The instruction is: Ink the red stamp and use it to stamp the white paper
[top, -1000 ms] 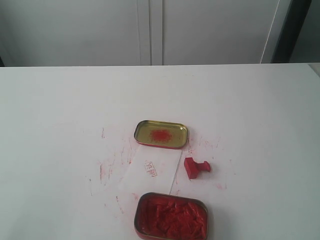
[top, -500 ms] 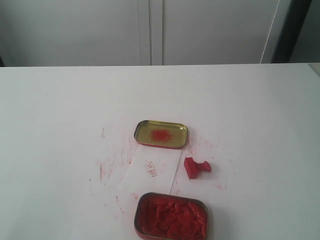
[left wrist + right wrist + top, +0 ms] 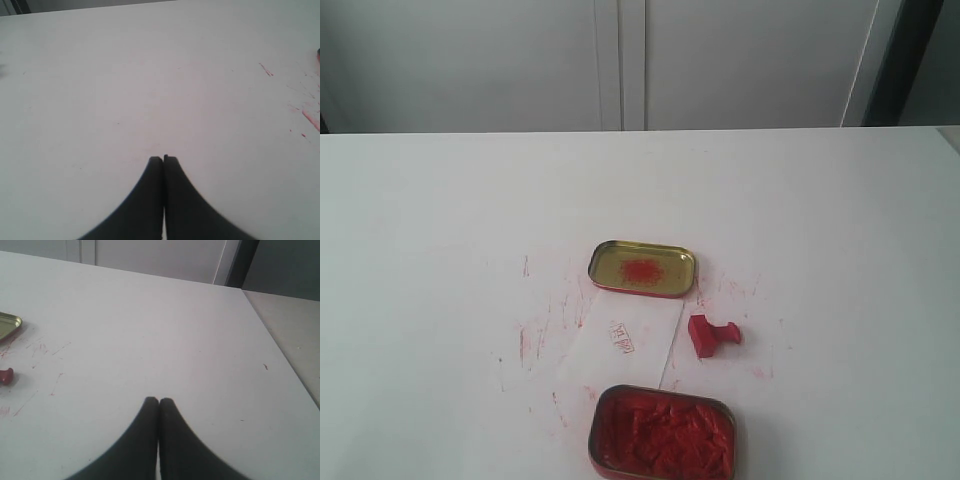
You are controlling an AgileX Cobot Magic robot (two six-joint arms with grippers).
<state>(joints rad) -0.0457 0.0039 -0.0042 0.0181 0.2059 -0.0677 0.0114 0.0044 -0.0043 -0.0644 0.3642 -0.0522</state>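
The red stamp point(image 3: 713, 334) lies on its side on the table, just right of the white paper point(image 3: 620, 341), which carries a small red mark. The right wrist view catches a bit of the red stamp point(image 3: 5, 375) at its edge. Neither arm shows in the exterior view. My left gripper point(image 3: 163, 159) is shut with nothing in it, over bare tabletop. My right gripper point(image 3: 158, 401) is also shut and empty, well apart from the stamp.
A gold-rimmed tin of red paste point(image 3: 663, 435) sits at the near edge below the paper. Its gold lid point(image 3: 642, 267) with a red smear lies behind the paper; a corner of the lid point(image 3: 8, 323) shows in the right wrist view. Red smudges point(image 3: 532, 340) mark the table.
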